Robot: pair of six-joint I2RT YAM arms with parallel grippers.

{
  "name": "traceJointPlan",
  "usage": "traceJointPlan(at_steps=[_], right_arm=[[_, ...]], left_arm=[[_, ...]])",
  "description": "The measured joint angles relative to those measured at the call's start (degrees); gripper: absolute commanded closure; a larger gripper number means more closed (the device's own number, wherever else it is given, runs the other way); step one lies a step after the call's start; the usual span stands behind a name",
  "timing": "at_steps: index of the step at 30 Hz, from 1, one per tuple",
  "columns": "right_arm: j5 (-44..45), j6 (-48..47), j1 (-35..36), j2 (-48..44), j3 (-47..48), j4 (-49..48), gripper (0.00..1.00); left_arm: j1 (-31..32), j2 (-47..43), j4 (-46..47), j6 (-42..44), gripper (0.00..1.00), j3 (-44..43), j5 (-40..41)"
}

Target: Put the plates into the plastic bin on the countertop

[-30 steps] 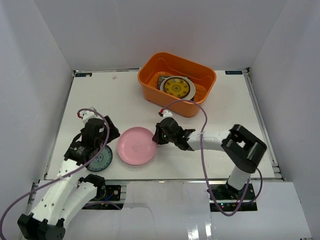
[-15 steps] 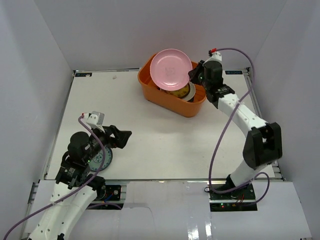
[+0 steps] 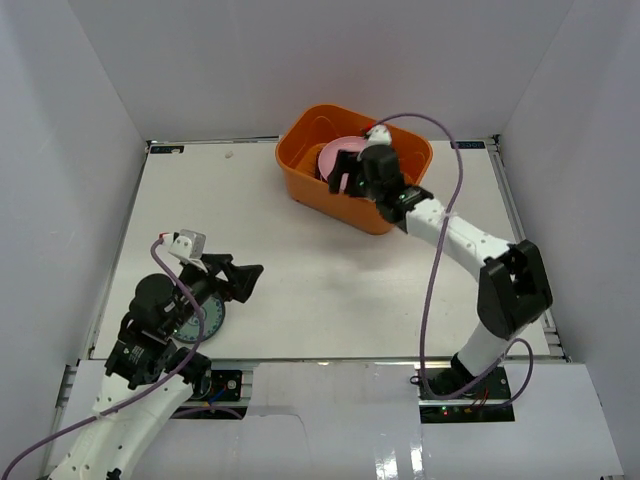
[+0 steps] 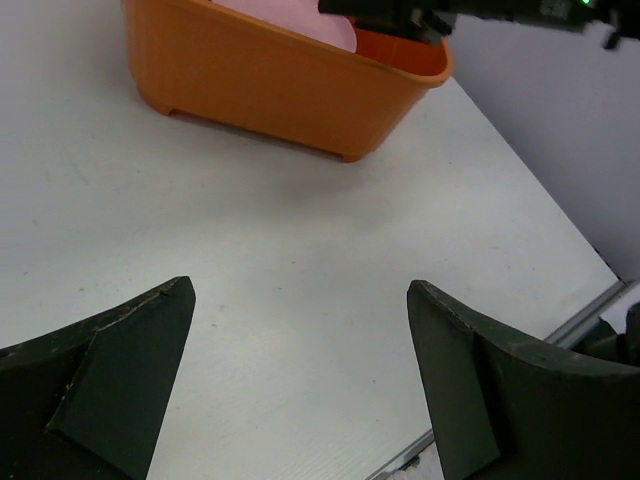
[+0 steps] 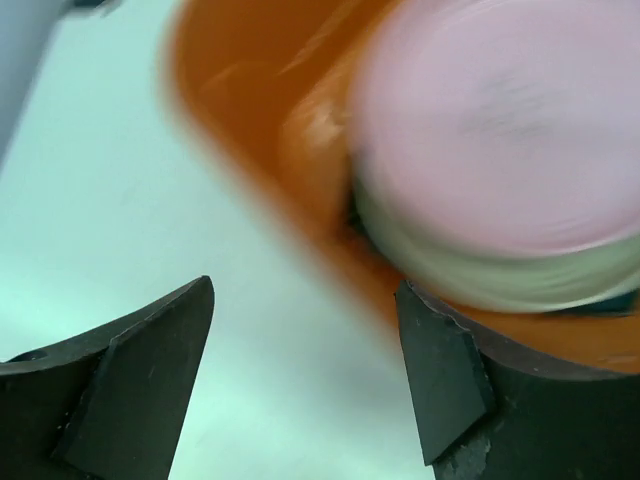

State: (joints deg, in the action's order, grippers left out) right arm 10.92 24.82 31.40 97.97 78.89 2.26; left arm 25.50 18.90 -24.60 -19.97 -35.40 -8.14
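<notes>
The orange plastic bin (image 3: pixel 400 205) stands at the back of the white countertop (image 3: pixel 300 230). A pink plate (image 3: pixel 335 157) lies in it on top of a stack; in the right wrist view the pink plate (image 5: pixel 500 120) rests on a cream plate (image 5: pixel 500 272), blurred. My right gripper (image 3: pixel 343 180) hovers over the bin's near wall, open, with nothing between its fingers (image 5: pixel 150 370). A small blue-green patterned plate (image 3: pixel 207 322) lies near the front left, partly hidden by my left arm. My left gripper (image 3: pixel 236 278) is open above the table beside it. The other plates are hidden.
White walls close in the countertop on three sides. In the left wrist view the orange bin (image 4: pixel 270 85) is ahead across bare table, with the right arm (image 4: pixel 460 12) above it and the table's right edge rail (image 4: pixel 590 305) nearby.
My right gripper carried the pink plate from the table's middle up to the bin, then opened and let it go inside. The left arm rose and turned near the front left.
</notes>
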Motion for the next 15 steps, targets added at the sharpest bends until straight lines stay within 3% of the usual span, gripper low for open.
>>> traceJointPlan(at_steps=[3, 6, 11, 15], right_arm=[[-0.3, 0.3, 12.6, -5.0, -7.8, -6.0, 0.22], [-2.4, 2.3, 24.0, -2.2, -11.3, -10.6, 0.21], [-6.1, 7.5, 32.5, 12.7, -9.2, -14.0, 0.19], [-9.1, 11.6, 37.0, 23.1, -1.7, -16.9, 0.22]], left_arm=[[0.6, 0.0, -1.1, -0.5, 0.02, -0.3, 4.8], [1.1, 0.0, -2.8, -1.2, 0.02, -1.9, 10.5], [1.4, 0.0, -4.1, -2.0, 0.02, -9.5, 16.4], [1.5, -0.5, -2.6, -2.2, 0.02, -13.9, 17.7]])
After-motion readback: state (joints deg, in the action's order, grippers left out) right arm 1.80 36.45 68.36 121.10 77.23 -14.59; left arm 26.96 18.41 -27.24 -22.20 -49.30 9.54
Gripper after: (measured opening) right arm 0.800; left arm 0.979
